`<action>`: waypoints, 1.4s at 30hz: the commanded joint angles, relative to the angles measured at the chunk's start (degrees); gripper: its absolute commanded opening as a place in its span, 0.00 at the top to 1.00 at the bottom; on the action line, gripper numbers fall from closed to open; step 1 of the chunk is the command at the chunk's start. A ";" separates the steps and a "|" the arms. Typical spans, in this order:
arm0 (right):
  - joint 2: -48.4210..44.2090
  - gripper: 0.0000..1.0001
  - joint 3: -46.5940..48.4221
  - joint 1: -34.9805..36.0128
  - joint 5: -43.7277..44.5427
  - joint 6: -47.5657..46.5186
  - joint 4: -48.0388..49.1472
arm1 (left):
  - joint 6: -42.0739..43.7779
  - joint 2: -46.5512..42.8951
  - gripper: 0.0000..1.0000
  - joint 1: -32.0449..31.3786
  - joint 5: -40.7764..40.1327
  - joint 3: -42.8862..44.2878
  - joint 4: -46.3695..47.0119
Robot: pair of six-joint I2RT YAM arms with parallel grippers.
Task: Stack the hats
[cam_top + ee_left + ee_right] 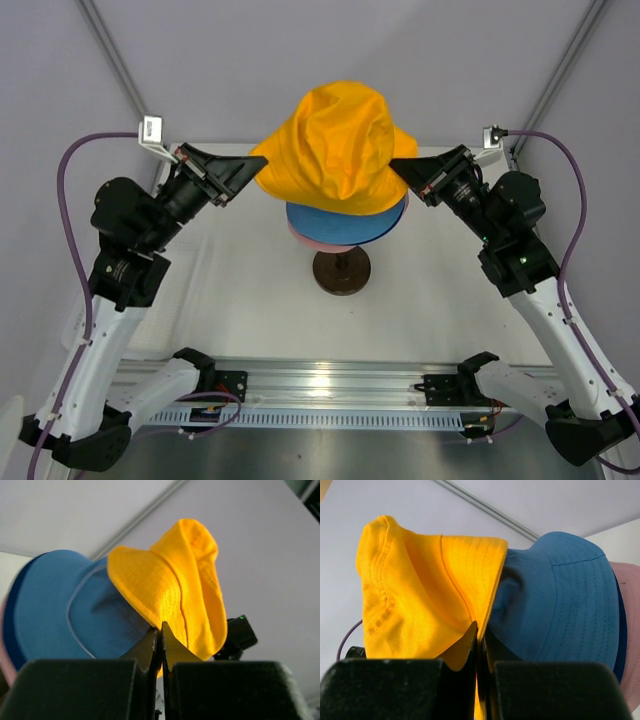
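Observation:
The yellow-orange hat [335,145] hangs in the air over a stack of hats, held between my two grippers. My left gripper [262,166] is shut on its left brim, and the pinch shows close up in the left wrist view [160,630]. On the opposite brim my right gripper [395,168] is shut as well [479,630]. Under the yellow hat sits the light blue hat [345,222] [65,610] [560,605]. A navy blue hat's edge [10,625] [618,645] and the pink hat's brim [315,240] [630,625] peek out below it.
The stack sits on a stand with a dark round base [341,271] at the middle of the white table [250,300]; the head under the hats is hidden. A metal rail [330,385] with both arm bases runs along the near edge. Grey walls surround the table.

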 commanded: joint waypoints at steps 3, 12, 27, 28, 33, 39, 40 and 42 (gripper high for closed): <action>1.45 0.94 -0.45 0.01 0.47 -1.57 0.36 | 6.27 -3.07 0.99 1.72 -10.32 -3.21 -6.69; -0.82 0.64 -2.47 -0.08 3.45 -2.88 -0.35 | 6.10 5.10 0.99 2.34 -4.35 -5.66 -3.27; 0.65 0.47 -1.15 -0.34 2.75 -5.44 6.24 | 4.60 5.98 0.99 2.34 -2.59 -9.19 1.04; 1.01 0.48 -1.50 -0.34 2.84 -5.43 7.12 | 4.69 5.90 0.99 2.34 -2.59 -8.93 1.21; 2.68 0.58 -1.59 -0.60 4.95 -4.82 8.00 | 5.39 6.07 0.99 2.34 -2.59 -8.31 1.13; 1.11 1.00 -4.48 -0.69 11.63 -4.64 7.12 | 5.04 5.81 0.99 2.34 -2.23 -10.23 2.09; 0.75 1.00 -5.19 -0.69 11.72 -4.38 7.48 | 5.04 5.72 0.99 2.34 -2.15 -10.68 2.18; 0.66 1.00 -6.42 -0.60 11.63 -4.29 6.52 | 5.31 5.63 0.99 2.34 -2.67 -11.47 1.83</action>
